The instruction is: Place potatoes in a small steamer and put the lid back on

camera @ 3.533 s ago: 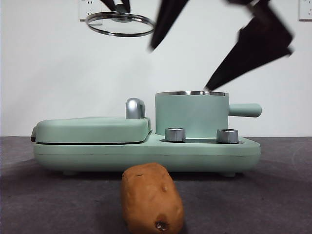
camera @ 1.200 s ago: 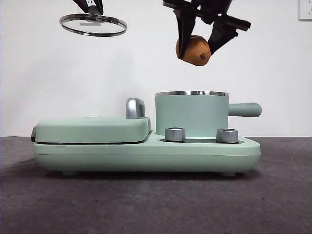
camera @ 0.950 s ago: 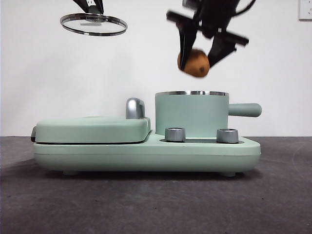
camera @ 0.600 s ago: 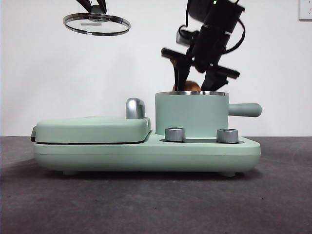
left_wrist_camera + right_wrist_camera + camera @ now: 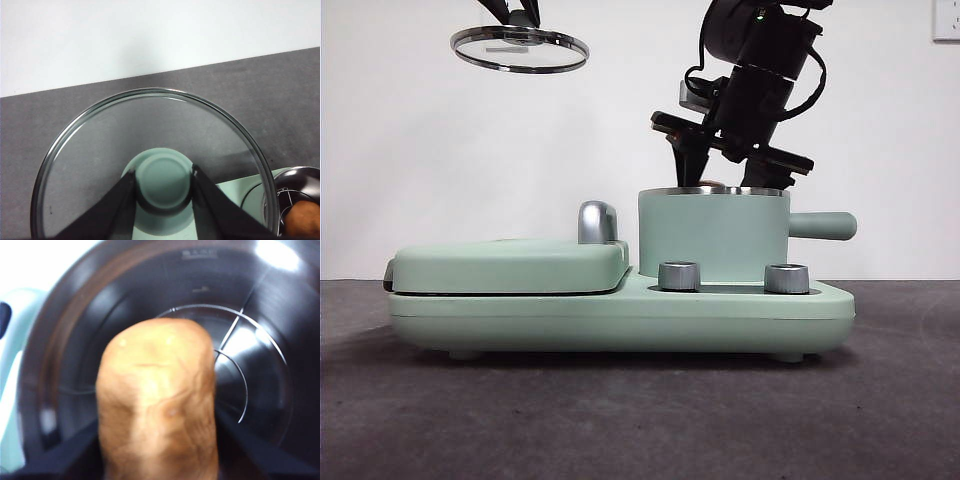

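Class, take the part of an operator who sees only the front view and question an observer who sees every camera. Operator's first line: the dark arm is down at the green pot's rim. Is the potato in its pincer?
Observer: Yes. The right wrist view shows the potato between the jaws of the right pincer, inside the steel bowl of the small steamer.
Operator: Is the pot bare inside?
Observer: No, a wire rack lies on its floor.
Operator: How is the lid overhead held?
Observer: The left pincer clamps the green knob of the lid.
Operator: Is the lid over the pot?
Observer: No. Through the glass, the left wrist view shows mostly dark tabletop, with the pot off to one side.
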Available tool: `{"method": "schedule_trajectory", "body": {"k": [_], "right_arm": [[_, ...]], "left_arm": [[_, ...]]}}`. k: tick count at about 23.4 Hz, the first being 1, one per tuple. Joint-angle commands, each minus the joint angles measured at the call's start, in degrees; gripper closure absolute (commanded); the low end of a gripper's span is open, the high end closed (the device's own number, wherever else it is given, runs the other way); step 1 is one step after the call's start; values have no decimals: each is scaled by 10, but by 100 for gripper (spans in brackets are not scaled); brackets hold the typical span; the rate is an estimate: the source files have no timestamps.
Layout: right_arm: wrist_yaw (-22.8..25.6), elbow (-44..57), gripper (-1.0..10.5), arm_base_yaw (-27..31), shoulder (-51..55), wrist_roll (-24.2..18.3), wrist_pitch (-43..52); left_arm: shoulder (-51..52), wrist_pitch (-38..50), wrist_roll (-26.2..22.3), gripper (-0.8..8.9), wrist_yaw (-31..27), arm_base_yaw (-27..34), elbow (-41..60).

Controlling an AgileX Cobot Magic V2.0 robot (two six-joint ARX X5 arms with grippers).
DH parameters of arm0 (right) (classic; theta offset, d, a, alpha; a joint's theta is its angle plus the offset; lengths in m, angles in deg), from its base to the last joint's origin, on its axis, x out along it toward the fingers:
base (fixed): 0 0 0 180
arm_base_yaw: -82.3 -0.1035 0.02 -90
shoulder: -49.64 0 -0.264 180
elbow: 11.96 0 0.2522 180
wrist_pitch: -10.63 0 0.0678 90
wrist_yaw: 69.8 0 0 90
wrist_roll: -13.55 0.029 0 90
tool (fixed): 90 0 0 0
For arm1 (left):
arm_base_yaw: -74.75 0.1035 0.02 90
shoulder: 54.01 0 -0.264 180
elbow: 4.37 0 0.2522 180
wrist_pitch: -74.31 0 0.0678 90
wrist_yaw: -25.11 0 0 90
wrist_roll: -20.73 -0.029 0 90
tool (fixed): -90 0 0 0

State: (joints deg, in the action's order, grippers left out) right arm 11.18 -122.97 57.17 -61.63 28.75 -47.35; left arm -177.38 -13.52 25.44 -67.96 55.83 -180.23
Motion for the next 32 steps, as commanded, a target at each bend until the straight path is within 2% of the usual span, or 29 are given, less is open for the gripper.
{"method": "schedule_trajectory", "body": {"k": [1,4,8,11,16,18,22,26,32], "right_arm": [[4,-12,525,-3,-8,-4,6],[1,-54,524,-3,-6,-2,-9],[4,-162,524,-3,20,-23,-115],[7,-176,524,-3,83,-40,-174],[93,-171,524,-7,215,-54,-267],[108,-161,524,-7,260,-56,-298],[142,-116,524,-7,337,-56,-332],[135,-27,524,-7,437,-56,-313],[133,186,524,-15,658,-55,-224]], "left_arm": [[3,12,5,806,-1,-3,-27],[3,10,7,806,-1,-3,-27],[3,2,7,806,-1,-7,-27],[3,-1,9,806,-1,-11,-26],[3,-6,9,806,2,-27,-26],[3,-12,9,806,2,-38,-26],[1,-19,9,807,2,-59,-26],[-3,-25,9,807,2,-88,-26],[-31,-22,9,806,2,-154,-26]]}}
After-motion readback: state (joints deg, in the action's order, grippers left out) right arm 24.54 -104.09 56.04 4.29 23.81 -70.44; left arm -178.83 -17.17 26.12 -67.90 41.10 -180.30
